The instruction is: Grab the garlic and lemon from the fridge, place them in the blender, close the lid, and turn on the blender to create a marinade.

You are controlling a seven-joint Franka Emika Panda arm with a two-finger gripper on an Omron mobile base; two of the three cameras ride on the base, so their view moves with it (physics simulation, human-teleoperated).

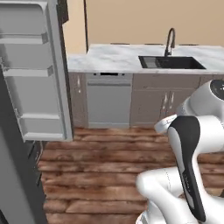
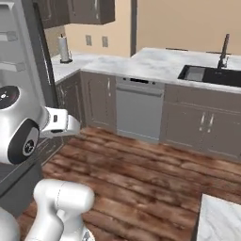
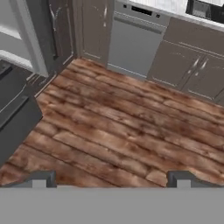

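The fridge [image 1: 35, 74] stands at the left with its tall grey door swung open, and the door's inner shelves face me. Its dark body [image 1: 13, 175] runs down the left edge. In the hand view the fridge [image 3: 17, 41] lies at the upper left, with a dark lower part [image 3: 15, 122] beside the floor. My gripper [image 3: 111, 178] is open, its two dark fingertips [image 3: 41, 178] wide apart with nothing between them, pointing down at the wooden floor. The garlic, lemon, blender and lid are out of view.
A grey dishwasher [image 1: 109, 98] sits under the marble counter [image 1: 109, 57], with a black sink [image 1: 170, 62] and faucet to its right. A paper towel roll [image 2: 63, 49] stands in the counter's corner. A second marble top [image 2: 221, 221] juts in at the lower right.
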